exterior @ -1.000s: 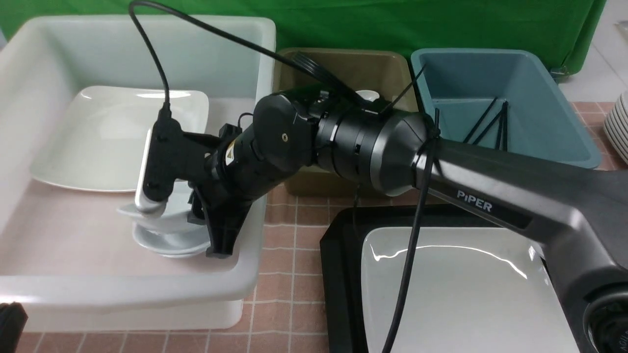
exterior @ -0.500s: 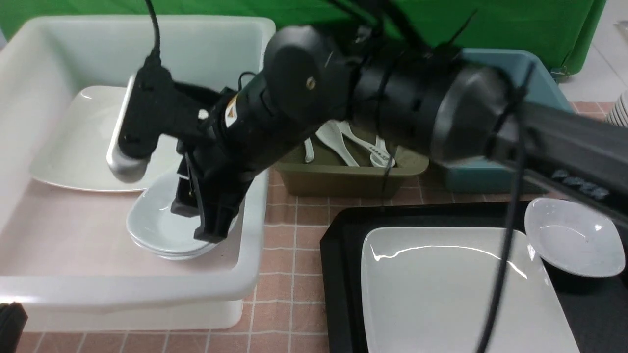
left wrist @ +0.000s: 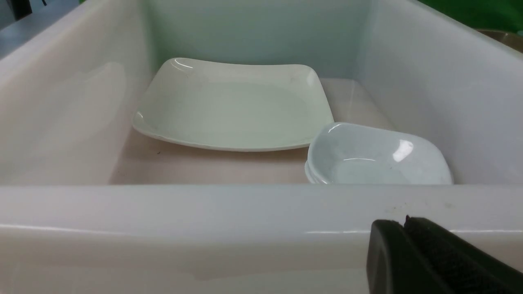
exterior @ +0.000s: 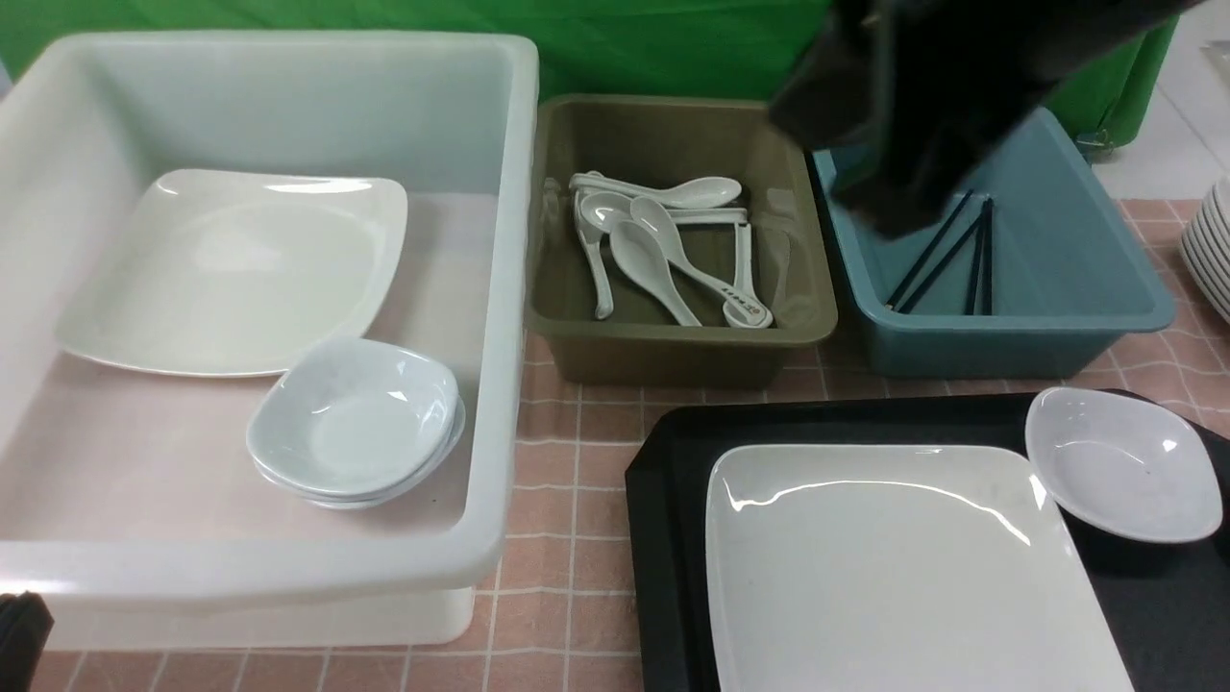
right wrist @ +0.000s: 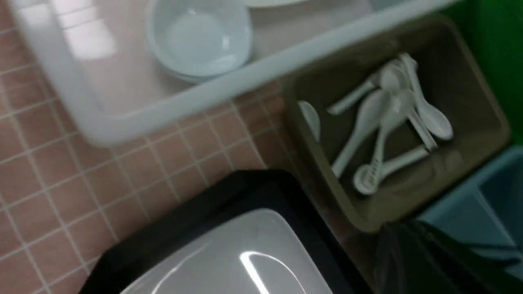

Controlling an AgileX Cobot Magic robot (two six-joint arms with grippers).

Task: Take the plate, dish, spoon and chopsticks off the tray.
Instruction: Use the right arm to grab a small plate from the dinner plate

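Large tub: left side of the table.
Second plate: in the large tub, rear left of its floor.
Stacked dishes: in the large tub, in front of the second plate and to its right, near the right wall.
Middle tub: between the large tub and the right tub.
Spoons: in the middle tub, lying crosswise.
Chopsticks: in the right tub.
Tray: front right, before the two smaller tubs.
Plate: on the tray.
Dish: on the tray, at the plate's rear right corner.
Plate stack: far right, beyond the right tub.
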